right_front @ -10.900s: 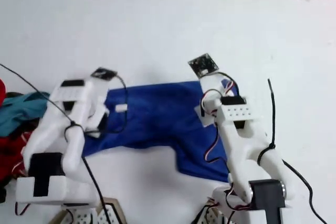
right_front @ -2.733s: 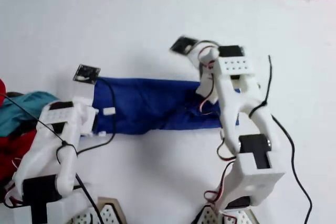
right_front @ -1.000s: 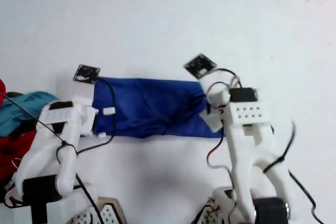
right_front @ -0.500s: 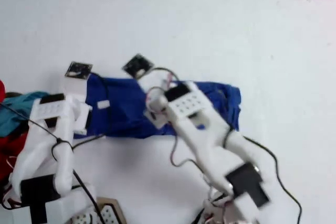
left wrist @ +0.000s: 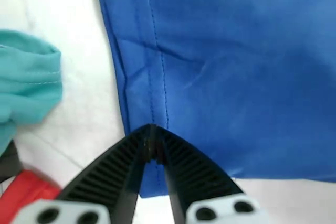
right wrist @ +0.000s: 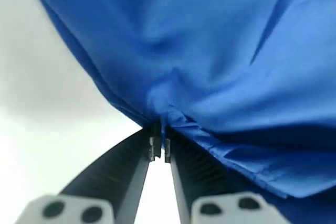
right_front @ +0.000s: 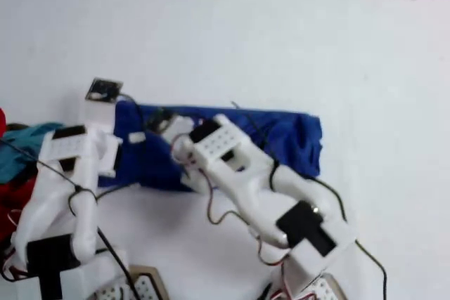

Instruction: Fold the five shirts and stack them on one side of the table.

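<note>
A blue shirt (right_front: 295, 138) lies as a long folded strip across the middle of the white table (right_front: 281, 40). At the strip's left end my left gripper (right_front: 121, 116) is shut over the hem; the left wrist view has the gripper (left wrist: 152, 148) closed over the stitched edge of the blue shirt (left wrist: 236, 66). My right arm reaches leftward across the strip. Its gripper (right_front: 160, 121) is shut on a bunched fold of the blue shirt (right wrist: 210, 51), held at the strip's near edge, a little left of its middle, and the right gripper (right wrist: 159, 144) grips that fold at its tip.
A teal shirt (right_front: 24, 144) and a red shirt (right_front: 10, 198) are heaped at the table's left edge, just beside my left arm. The teal shirt (left wrist: 26, 87) and red shirt (left wrist: 21, 205) lie near the blue hem. Bare table stretches behind and to the right.
My right gripper has swung from the strip's right end leftward across the shirt, dragging a fold toward the left end. My left gripper stays shut over the left hem.
</note>
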